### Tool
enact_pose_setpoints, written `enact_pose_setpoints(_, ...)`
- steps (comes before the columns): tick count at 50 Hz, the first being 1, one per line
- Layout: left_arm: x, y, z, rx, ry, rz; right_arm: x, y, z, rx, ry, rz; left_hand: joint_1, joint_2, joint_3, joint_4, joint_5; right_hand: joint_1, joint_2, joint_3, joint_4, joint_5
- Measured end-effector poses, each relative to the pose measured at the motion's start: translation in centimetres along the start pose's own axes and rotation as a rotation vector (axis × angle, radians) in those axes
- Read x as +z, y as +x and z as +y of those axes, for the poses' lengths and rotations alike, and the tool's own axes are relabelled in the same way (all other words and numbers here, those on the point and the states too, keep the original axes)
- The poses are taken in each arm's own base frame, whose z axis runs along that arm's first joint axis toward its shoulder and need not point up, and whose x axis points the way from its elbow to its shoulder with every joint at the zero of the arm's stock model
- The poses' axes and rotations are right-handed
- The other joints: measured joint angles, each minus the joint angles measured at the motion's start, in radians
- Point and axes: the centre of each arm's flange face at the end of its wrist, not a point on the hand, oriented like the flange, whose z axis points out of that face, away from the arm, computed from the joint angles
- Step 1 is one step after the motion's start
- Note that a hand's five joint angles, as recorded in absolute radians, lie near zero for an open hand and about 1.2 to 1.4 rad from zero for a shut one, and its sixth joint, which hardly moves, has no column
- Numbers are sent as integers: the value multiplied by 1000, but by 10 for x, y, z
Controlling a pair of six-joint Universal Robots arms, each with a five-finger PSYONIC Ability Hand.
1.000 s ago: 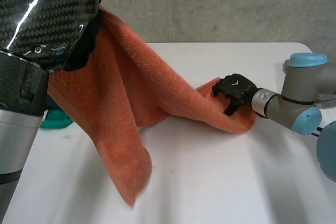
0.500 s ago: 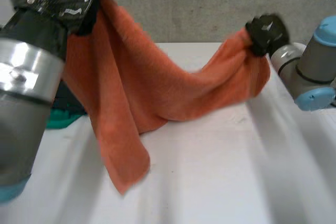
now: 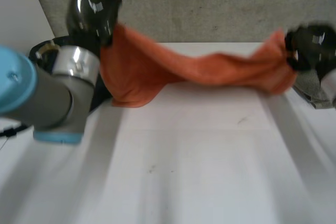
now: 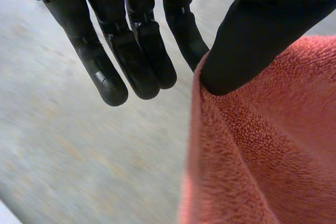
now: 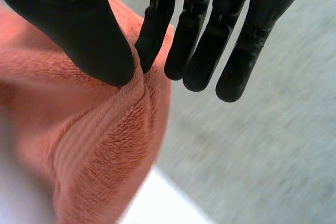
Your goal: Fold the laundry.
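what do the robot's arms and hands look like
Each robot hand is glossy black on the back: left robot hand, right robot hand. The fingers are matte black, segmented, with rounded tips. The left arm is grey with a light-blue cap and a silver wrist ring.

A white table [image 3: 199, 171] fills the lower two thirds of the frame, smooth, with a few faint marks near the middle. Behind it, across the top, runs a grey, speckled concrete wall [image 3: 210, 3]. A paler plain surface [image 3: 21, 19] occupies the upper left corner. The light is soft and even.
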Motion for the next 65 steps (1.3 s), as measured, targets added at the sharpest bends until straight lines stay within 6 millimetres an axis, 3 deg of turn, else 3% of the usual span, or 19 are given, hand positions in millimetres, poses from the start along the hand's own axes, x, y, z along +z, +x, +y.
enact_pose_setpoints(4,-38,26,23,-5,-107,102,-36,-9,42,-52,-135,-84,0,0,0,0,0,0,0,0,3,0)
enact_pose_setpoints(6,-50,34,28,-7,-135,135,-45,-12,52,-70,-167,-103,0,0,0,0,0,-17,-25,-19,-17,-16)
enact_pose_setpoints(8,-61,40,32,-9,-159,164,-56,-15,62,-103,-216,-128,0,0,0,0,0,-173,-223,-212,-213,-189)
enact_pose_setpoints(11,-72,46,34,-11,-180,191,-65,-16,68,-137,-271,-155,0,0,0,0,0,-569,-690,-693,-694,-672)
enact_pose_setpoints(16,-79,48,35,-11,-194,207,-67,-15,63,-150,-335,-192,0,0,0,0,0,-638,-772,-795,-807,-782)
enact_pose_setpoints(19,-81,48,36,-11,-199,210,-66,-16,53,-145,-350,-209,0,0,0,0,0,-638,-771,-795,-807,-781)
enact_pose_setpoints(24,-85,49,39,-9,-214,218,-60,-22,19,-159,-349,-229,0,0,0,0,0,-638,-771,-795,-807,-782)
enact_pose_setpoints(31,-88,49,41,-8,-225,221,-55,-51,-13,-234,-346,-264,0,0,0,0,0,-638,-771,-793,-804,-778)
enact_pose_setpoints(40,-86,45,45,-4,-235,206,-65,-88,5,-345,-504,-377,0,-13,-9,-16,0,-632,-769,-783,-786,-749)
enact_pose_setpoints(43,-84,43,49,-2,-242,199,-67,-95,18,-387,-549,-390,-22,-82,-80,-87,-23,-464,-561,-570,-583,-576)
enact_pose_setpoints(45,-83,41,52,0,-250,193,-65,-97,28,-416,-567,-375,-155,-192,-183,-192,-133,-281,-354,-369,-375,-370)
enact_pose_setpoints(46,-83,40,53,0,-252,192,-65,-97,29,-418,-567,-372,-155,-192,-183,-192,-133,-281,-354,-369,-375,-370)
enact_pose_setpoints(47,-82,40,55,0,-256,190,-62,-97,33,-430,-563,-353,-205,-242,-235,-239,-182,-87,-127,-139,-145,-142)
enact_pose_setpoints(49,-82,39,58,0,-265,187,-58,-96,36,-439,-544,-314,-205,-242,-235,-239,-182,1,-5,-21,-23,-24)
enact_pose_setpoints(50,-82,39,59,1,-269,186,-56,-96,37,-439,-536,-302,-205,-242,-235,-239,-182,1,-5,-21,-23,-24)
enact_pose_setpoints(53,-82,39,67,3,-291,185,-50,-91,33,-418,-480,-229,-496,-539,-525,-541,-487,4,1,-3,-3,-5)
enact_pose_setpoints(60,-86,40,90,8,-385,207,-49,-80,14,-326,-397,-136,-650,-691,-685,-704,-653,4,1,-3,-2,-5)
enact_pose_setpoints(65,-96,42,107,6,-502,257,-50,-61,16,-236,-407,-68,-652,-718,-711,-731,-680,4,1,-3,-2,-5)
